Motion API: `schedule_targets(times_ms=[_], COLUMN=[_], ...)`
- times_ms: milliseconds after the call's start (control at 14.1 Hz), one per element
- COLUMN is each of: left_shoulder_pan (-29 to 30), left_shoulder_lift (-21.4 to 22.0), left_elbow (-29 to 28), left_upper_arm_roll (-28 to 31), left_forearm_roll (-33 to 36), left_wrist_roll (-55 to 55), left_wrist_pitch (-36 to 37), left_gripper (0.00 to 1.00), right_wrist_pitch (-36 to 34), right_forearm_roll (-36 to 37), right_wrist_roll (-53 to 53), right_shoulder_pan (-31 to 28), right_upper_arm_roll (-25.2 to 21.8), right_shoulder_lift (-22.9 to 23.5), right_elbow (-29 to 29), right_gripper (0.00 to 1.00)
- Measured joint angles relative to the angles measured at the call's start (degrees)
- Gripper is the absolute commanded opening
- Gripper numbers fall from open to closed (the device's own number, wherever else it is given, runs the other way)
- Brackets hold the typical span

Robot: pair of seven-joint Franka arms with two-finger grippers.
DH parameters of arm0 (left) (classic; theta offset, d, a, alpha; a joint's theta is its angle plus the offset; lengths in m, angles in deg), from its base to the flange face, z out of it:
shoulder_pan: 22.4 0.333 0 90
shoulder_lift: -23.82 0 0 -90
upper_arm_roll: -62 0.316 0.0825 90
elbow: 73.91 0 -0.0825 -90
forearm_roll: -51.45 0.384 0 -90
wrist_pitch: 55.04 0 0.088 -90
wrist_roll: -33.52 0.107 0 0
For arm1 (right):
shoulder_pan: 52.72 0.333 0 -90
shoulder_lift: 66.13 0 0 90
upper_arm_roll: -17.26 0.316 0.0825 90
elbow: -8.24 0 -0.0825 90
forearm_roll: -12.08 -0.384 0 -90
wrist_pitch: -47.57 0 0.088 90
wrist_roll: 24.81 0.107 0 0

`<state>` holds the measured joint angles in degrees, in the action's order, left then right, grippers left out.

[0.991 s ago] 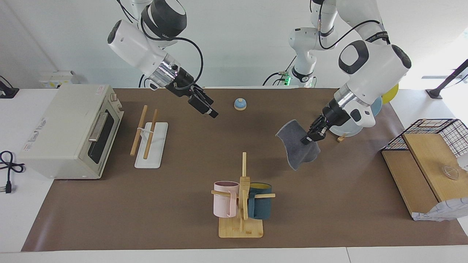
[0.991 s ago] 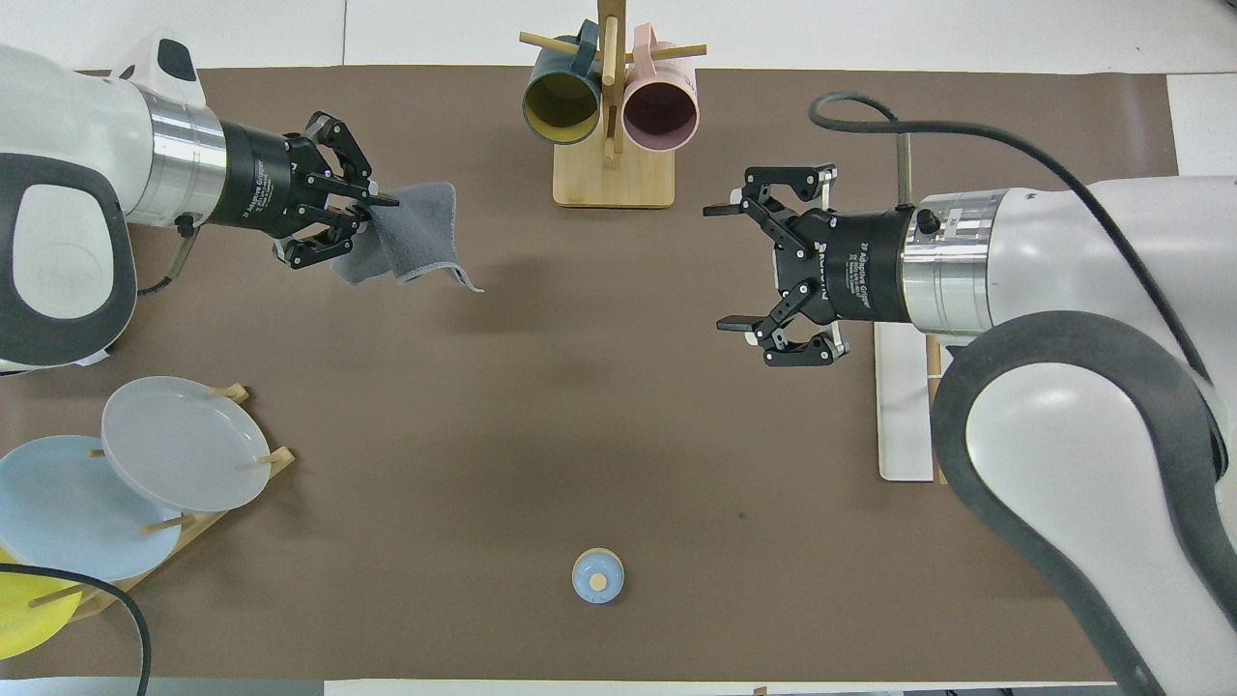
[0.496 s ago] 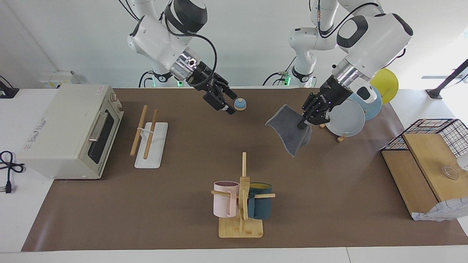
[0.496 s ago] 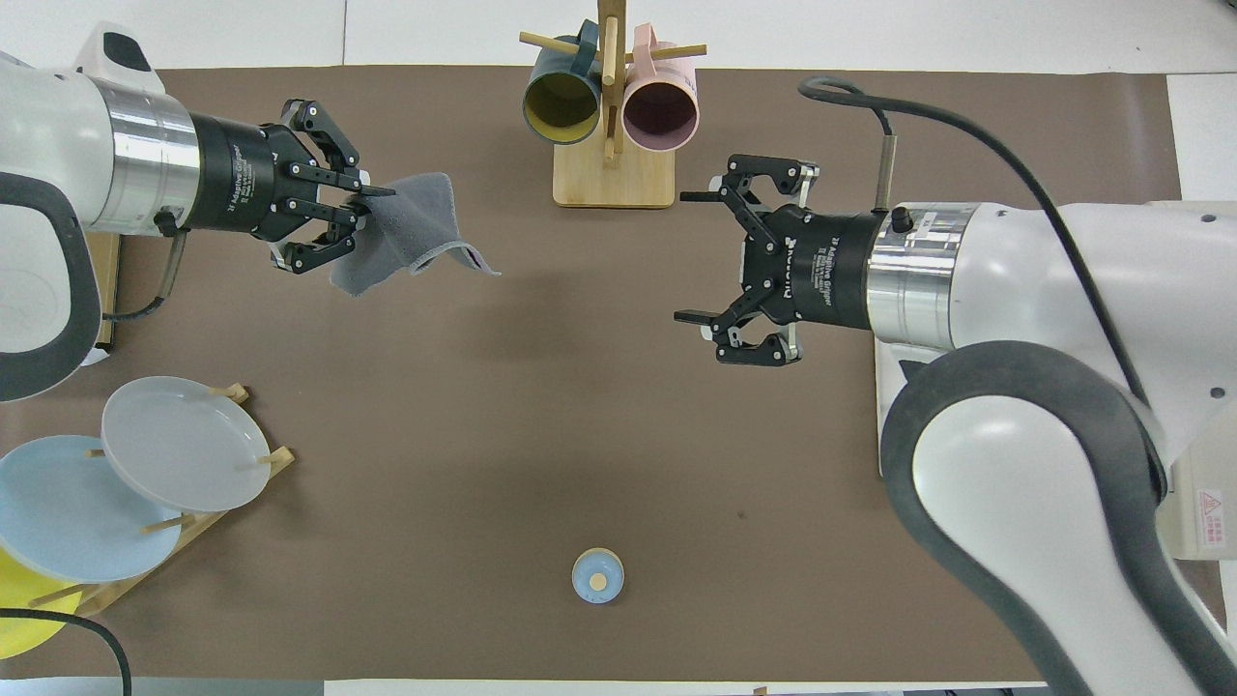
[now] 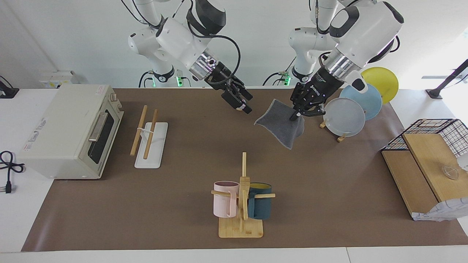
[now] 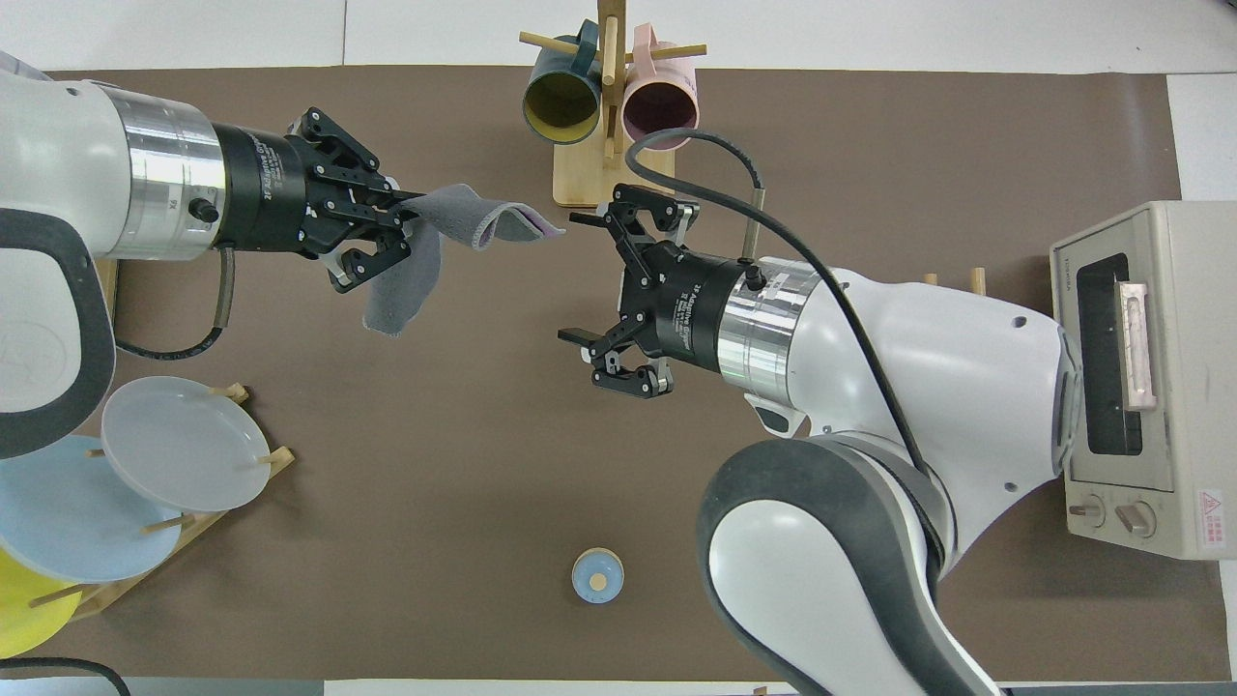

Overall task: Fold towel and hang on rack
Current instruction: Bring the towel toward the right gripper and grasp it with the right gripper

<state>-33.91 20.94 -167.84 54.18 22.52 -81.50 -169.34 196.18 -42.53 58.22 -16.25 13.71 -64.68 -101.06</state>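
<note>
My left gripper (image 5: pixel 297 114) is shut on one edge of the towel (image 5: pixel 281 126) and holds it in the air over the middle of the table. The towel hangs down, dark grey face outward; in the overhead view (image 6: pixel 416 271) a raised corner shows its purple face. My right gripper (image 5: pixel 245 106) is open and empty, up in the air beside the towel, a short gap from it; its spread fingers show in the overhead view (image 6: pixel 570 277). The rack (image 5: pixel 150 145) stands by the oven, toward the right arm's end; the right arm hides most of it in the overhead view.
A toaster oven (image 5: pixel 69 131) stands at the right arm's end. A bamboo mug stand (image 5: pixel 241 204) with two mugs is farther from the robots. A plate stand (image 5: pixel 345 117) and a wire basket with boards (image 5: pixel 420 160) are toward the left arm's end. A small blue knob (image 6: pixel 597 576) sits near the robots.
The left gripper has risen, and both grippers have moved toward each other over the table's middle. The left gripper carried the towel toward the right gripper, which stays open.
</note>
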Motion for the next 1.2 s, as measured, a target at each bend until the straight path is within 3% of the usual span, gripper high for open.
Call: schedule_targets(times_ms=[779,850,991,1062,1204], left_shoulder_pan=[-3.47,-3.47,-3.47,-3.47,-3.47], left_shoulder_lift=[2.49,2.66,2.83,2.84,2.84], left_elbow=[-4.12,-4.27,-4.37,-4.38,-4.44], left_upper_arm_roll=[-0.14,-0.13,-0.09,-0.08,-0.08], left_forearm_roll=[0.00,0.00,0.00,0.00,0.00], left_wrist_roll=[-8.56,-8.56,-8.56,-8.60,-8.64], left_wrist_pitch=[0.48,0.48,0.48,0.48,0.48], left_gripper=[0.00,0.00,0.00,0.00,0.00], right_wrist_pitch=[4.27,4.58,4.59,4.59,4.60], right_forearm_roll=[0.00,0.00,-0.01,-0.01,-0.51], right_wrist_roll=[-0.01,-0.01,-0.01,-0.01,-0.01], right_shoulder_pan=[1.62,1.66,1.48,1.41,1.41], right_upper_arm_roll=[0.59,0.69,0.61,0.57,0.52], right_shoulder_lift=[6.96,7.45,7.94,8.05,8.06], right_elbow=[7.57,8.08,8.64,8.75,8.83], right_gripper=[1.00,0.90,0.27,0.00,0.00])
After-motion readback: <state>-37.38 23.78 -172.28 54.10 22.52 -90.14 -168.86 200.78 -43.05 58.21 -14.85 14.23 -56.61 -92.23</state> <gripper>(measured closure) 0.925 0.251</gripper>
